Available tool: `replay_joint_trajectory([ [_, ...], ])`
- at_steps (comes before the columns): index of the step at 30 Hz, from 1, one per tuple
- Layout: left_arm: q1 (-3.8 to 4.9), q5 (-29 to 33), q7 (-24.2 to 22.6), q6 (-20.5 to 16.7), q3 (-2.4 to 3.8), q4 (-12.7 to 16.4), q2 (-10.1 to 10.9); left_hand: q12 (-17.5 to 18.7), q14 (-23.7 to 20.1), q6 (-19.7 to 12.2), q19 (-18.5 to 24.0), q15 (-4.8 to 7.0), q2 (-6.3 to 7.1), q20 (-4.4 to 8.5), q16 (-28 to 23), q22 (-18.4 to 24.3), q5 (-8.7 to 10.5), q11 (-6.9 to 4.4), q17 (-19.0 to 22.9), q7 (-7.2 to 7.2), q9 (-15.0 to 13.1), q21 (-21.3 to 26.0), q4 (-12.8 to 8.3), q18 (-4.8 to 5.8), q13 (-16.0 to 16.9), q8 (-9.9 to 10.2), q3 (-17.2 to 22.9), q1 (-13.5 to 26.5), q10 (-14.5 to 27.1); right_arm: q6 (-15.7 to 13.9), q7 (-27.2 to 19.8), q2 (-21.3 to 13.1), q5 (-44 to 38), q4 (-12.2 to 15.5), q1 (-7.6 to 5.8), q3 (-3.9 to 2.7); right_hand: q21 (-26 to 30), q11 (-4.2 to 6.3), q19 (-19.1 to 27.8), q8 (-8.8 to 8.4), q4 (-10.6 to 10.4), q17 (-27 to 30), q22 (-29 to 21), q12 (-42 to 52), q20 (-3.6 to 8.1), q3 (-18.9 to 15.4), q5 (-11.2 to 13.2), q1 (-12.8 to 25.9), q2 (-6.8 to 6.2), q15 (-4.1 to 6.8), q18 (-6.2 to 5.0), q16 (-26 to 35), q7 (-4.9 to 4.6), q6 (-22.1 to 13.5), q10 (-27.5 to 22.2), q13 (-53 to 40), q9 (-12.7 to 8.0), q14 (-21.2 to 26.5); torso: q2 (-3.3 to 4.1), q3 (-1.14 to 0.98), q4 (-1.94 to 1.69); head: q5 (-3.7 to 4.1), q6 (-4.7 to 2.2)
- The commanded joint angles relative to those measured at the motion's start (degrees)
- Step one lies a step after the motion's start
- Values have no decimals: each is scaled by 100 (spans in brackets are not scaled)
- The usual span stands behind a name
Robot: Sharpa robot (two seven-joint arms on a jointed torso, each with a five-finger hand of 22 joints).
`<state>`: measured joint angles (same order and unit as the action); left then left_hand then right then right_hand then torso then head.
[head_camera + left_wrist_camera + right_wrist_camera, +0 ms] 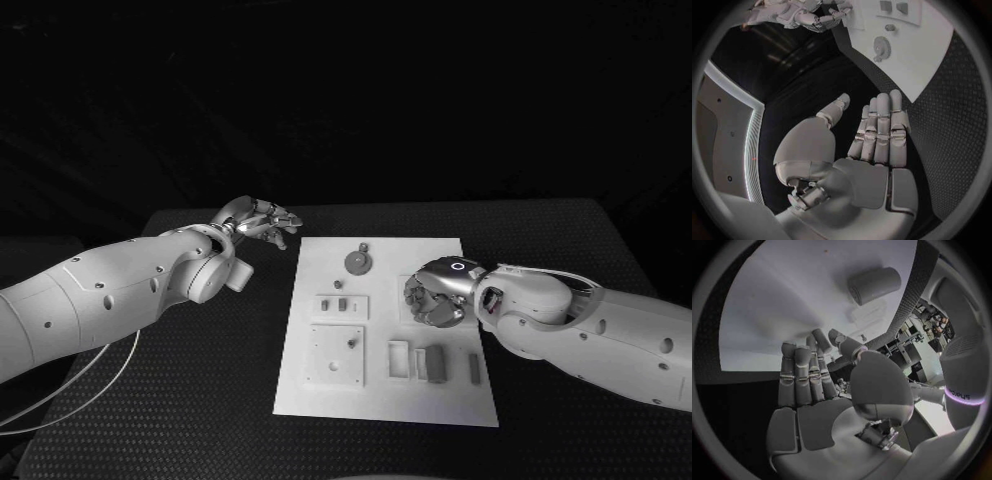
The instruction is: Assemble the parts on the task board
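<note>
From the head view we see a black table [577, 240] carrying the task board [450, 400], grey parts [433, 362] lying loose near its front; assembly looks barely begun. The left wrist view shows our left hand [873, 140] off the board, fingers straight, empty. The right wrist view shows our right hand [817, 385] over the board, empty, fingers extended.

White rounded arm shells with dark screws, segmented silver left robot hand [261, 219], thin pale cable.

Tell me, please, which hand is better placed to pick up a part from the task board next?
Probably the right hand: it hovers open over the task board beside the parts. The left hand is open off the board's far-left corner.
</note>
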<state>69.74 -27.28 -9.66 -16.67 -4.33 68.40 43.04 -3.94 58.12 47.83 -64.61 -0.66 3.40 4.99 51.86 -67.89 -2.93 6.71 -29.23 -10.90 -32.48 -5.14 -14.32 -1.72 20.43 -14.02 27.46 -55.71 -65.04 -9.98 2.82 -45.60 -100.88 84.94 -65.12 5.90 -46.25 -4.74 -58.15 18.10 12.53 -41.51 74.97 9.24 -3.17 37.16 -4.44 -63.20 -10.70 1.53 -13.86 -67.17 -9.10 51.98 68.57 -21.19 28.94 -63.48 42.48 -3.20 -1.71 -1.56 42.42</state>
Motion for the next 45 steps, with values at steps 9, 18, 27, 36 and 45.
replay_joint_trajectory([
  [9, 7, 36, -43, 84, 4, 5, -4, -3, 43, -36, -34, -3, -17, -3, -25, 9, -19, 13, -12, -9, -3, 35, 13, -68, 10, -21, -35, 21, 45, -90, 39, 35, -110, 30, 32, 6, -2, 71, -74, 43, -81, -21, 88, 88, 51, 29, -5, -98, 123, 73, -114, 16, 48, 83, 117, -189, 36, -72, 2, 3, -3, 2, 8],
  [18, 7, 36, -41, 84, 4, 4, -2, -3, 42, -36, -35, -3, -22, -3, -26, 9, -19, 14, -14, -9, -3, 38, 14, -68, 11, -23, -35, 22, 47, -306, 67, 34, -318, 82, 57, 5, -157, 255, -296, 212, 58, -129, 110, 262, 152, 480, -29, -198, 777, 253, -114, -121, 218, 503, 498, -516, 139, -350, 0, 1, 0, 1, 19],
  [27, 7, 36, -41, 78, 4, -2, 1, -3, 43, -35, -36, -3, -27, -3, -27, 9, -20, 14, -16, -9, -4, 39, 13, -69, 12, -25, -34, 20, 47, -414, 77, 28, -393, 102, 62, 4, -238, 306, -374, 253, 86, -199, 116, 282, 205, 648, -18, -177, 770, 298, -114, -168, 263, 605, 608, -622, 196, -424, 1, 1, -3, -1, 31],
  [36, 7, 36, -39, 79, 4, -20, -5, -4, 43, -34, -37, -3, -30, -3, -29, 8, -19, 14, -19, -8, -4, 42, 11, -69, 13, -29, -34, 17, 48, -551, 51, -44, -129, 262, 61, -22, -261, 318, -393, 266, 92, -220, 116, 285, 218, 673, -17, -172, 761, 310, -114, -180, 275, 630, 636, -656, 221, -445, 0, 1, -3, -15, 41],
  [45, 7, 36, -32, 79, 4, -26, -5, -4, 44, -34, -38, -3, -30, -3, -31, 8, -19, 14, -22, -8, -3, 45, 9, -69, 15, -31, -35, 16, 49, -600, -1, -136, 154, 508, 55, -249, -265, 320, -396, 267, 95, -224, 115, 281, 222, 683, -17, -171, 762, 313, -114, -178, 277, 632, 636, -665, 228, -446, 1, 6, 2, -36, 41],
])
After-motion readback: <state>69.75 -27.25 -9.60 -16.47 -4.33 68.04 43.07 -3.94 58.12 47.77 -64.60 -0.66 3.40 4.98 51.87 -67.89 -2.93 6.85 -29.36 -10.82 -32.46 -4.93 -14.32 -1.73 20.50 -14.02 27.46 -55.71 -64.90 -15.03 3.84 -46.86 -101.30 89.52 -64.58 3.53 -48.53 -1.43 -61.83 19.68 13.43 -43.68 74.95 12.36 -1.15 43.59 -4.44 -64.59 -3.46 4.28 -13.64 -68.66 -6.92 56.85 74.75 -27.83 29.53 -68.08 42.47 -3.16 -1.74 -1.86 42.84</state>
